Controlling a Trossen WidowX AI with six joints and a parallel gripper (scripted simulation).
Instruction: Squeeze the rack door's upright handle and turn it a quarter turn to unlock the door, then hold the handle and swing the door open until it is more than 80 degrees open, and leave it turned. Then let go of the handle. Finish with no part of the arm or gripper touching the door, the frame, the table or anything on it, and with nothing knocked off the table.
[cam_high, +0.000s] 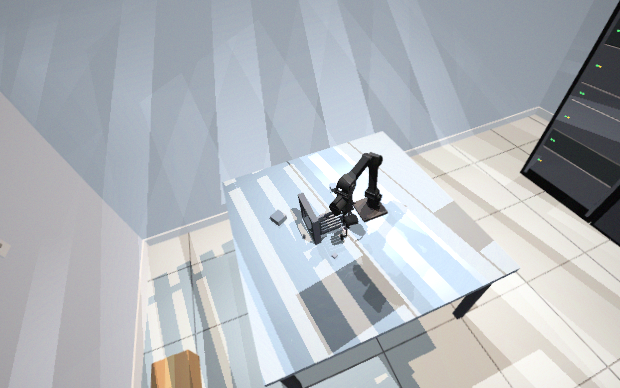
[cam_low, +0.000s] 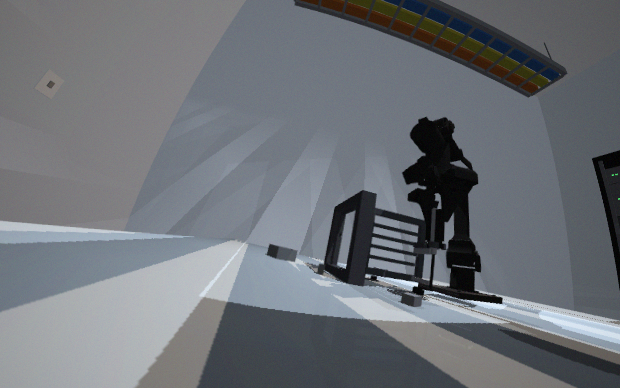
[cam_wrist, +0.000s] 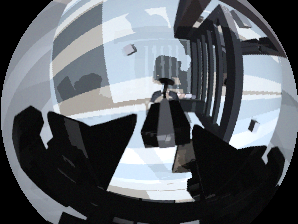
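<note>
Judging handle stiff, smooth, rigid; best hold mid-grip, both sides. Claw apart around it. Barred door stands swung out from frame on table; likely swings lightly.
</note>
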